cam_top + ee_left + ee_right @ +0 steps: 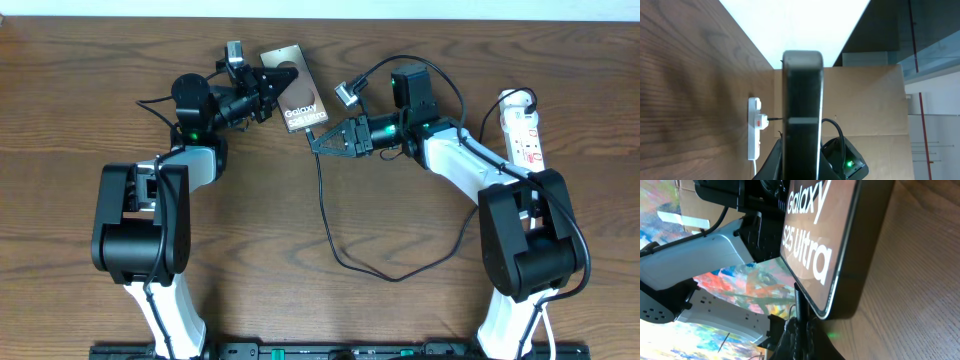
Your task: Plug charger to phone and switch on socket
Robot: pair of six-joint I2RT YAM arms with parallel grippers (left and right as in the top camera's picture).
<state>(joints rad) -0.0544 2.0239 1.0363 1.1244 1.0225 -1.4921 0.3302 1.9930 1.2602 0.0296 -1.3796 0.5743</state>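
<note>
The phone [300, 95] is a bronze slab with white "Galaxy" lettering, at the back centre of the table. My left gripper [266, 84] is shut on its left end and holds it about flat, face up. It shows edge-on in the left wrist view [802, 115] and close up in the right wrist view [812, 240]. My right gripper [322, 138] is shut on the charger's black connector end [799, 307], which touches the phone's lower edge. I cannot tell whether it is seated. The charger cable [325, 215] loops over the table. The white socket strip [522, 125] lies at the far right.
The wooden table [260, 230] carries the cable loop [390, 275] in front of the right arm. In the left wrist view the socket strip [755, 132] shows a red switch and a white plug with a black cable in it. Cardboard [875, 115] stands behind.
</note>
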